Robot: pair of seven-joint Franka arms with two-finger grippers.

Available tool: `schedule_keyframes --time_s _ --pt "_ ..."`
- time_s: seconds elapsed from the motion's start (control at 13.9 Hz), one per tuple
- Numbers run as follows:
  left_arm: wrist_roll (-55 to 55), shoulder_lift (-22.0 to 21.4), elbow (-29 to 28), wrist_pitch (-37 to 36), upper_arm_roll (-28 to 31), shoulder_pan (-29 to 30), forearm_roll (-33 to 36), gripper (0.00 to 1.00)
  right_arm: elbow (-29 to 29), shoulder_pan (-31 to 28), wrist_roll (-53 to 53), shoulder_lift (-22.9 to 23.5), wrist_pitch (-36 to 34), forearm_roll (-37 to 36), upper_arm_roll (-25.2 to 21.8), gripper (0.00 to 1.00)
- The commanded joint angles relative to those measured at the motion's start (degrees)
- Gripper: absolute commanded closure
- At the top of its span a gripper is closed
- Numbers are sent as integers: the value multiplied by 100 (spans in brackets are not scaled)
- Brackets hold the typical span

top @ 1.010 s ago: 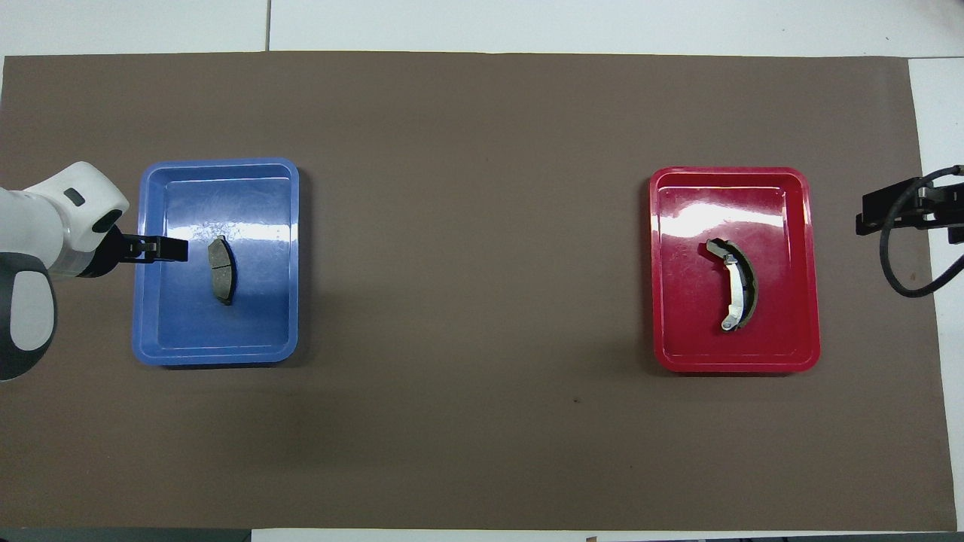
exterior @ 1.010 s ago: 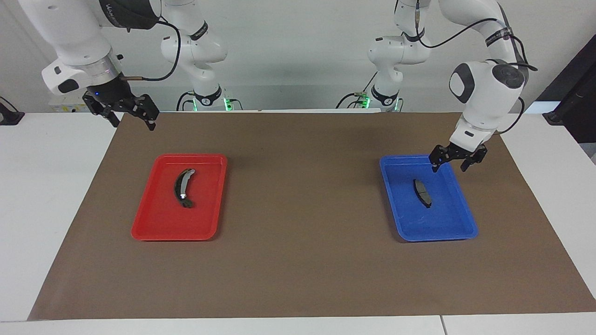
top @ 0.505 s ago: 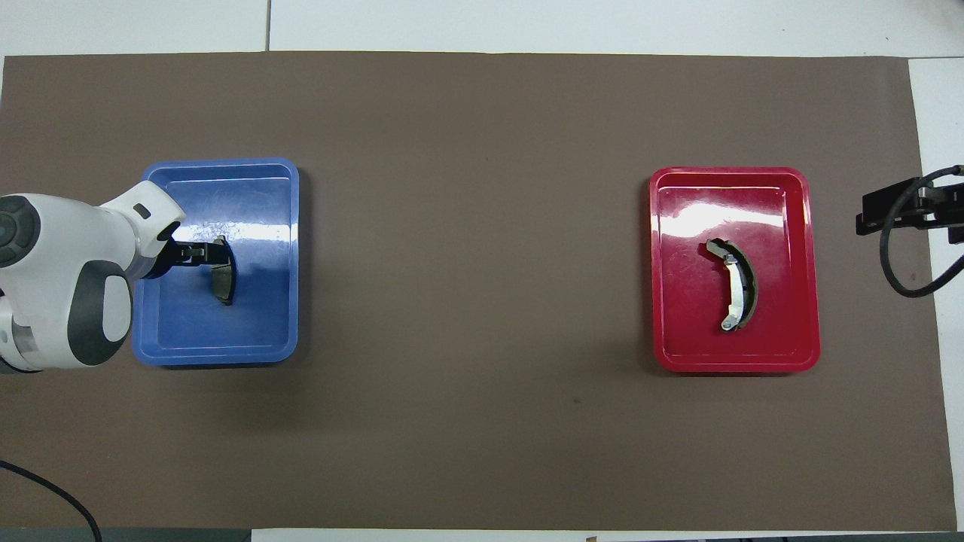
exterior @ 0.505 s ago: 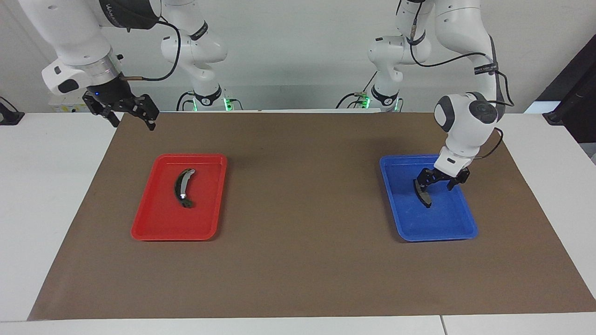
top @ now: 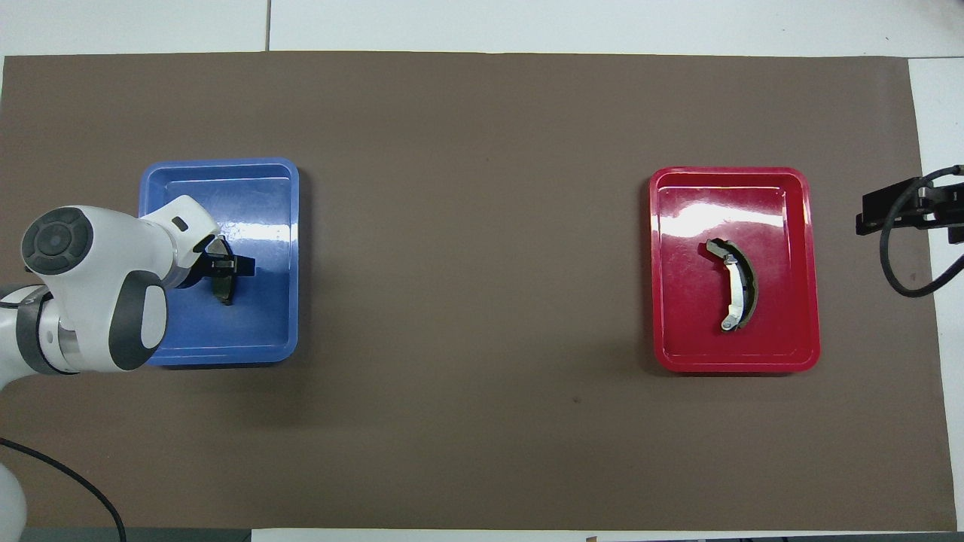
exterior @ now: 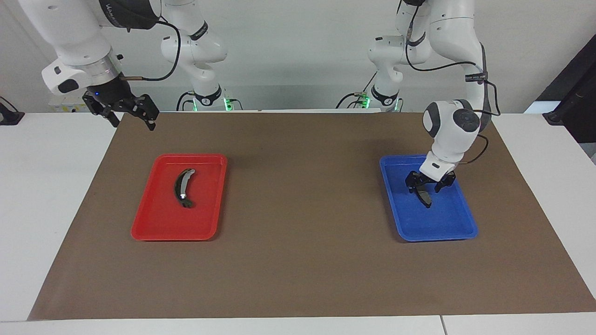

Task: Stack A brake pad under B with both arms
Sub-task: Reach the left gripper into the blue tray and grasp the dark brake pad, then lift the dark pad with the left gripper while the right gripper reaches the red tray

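The A brake pad [exterior: 425,198], short, flat and dark grey, lies in the blue tray [exterior: 437,236]; it also shows in the overhead view [top: 224,290]. My left gripper [exterior: 423,187] is low in that tray, open, with its fingers on either side of the pad's middle. In the overhead view the left gripper [top: 224,265] covers part of the pad. B [exterior: 182,187], the long curved shoe with a silver strip, lies in the red tray [exterior: 144,231] and shows from overhead [top: 739,284]. My right gripper [exterior: 132,120] waits open, raised over the mat's side edge, beside the red tray.
Both trays, the blue tray [top: 218,355] and the red tray [top: 810,263], rest on a brown mat [exterior: 298,209] that covers most of the white table. The right arm's black cable and hand [top: 896,211] show at the overhead view's edge.
My left gripper has come down from over the blue tray's outer side rim to straddle the pad. The right arm, the pad and B have not moved.
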Motion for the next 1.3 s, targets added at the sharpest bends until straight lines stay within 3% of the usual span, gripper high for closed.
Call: schedule_keyframes --time_s 0.0,0.22,0.29,0.36,0.58,0.79,1.01,1.23 --pt "-202 -71 -228 132 55 -68 12 7 23 -59 -102 -9 -56 72 30 1" --pt "-563 -54 -193 185 55 -76 12 62 23 -59 -102 -9 -56 72 30 1" --pt "-520 -54 -167 194 63 -76 20 77 23 -68 -102 -9 -56 72 30 1" --pt "-520 -80 -175 177 63 -76 20 84 14 -68 -102 -17 -56 72 30 1" --pt "-581 -412 -106 -42 63 -129 20 92 14 -77 -93 -18 -47 72 30 1" --pt "-633 -730 499 -1314 28 -347 20 92 14 -77 -93 -18 -56 72 30 1" --pt "-1273 -617 624 -829 11 -989 20 92 -91 -120 117 -44 31 63 4 1" --pt "-2257 -143 1071 -685 11 -1727 20 91 -441 -200 118 -166 592 72 -31 1"
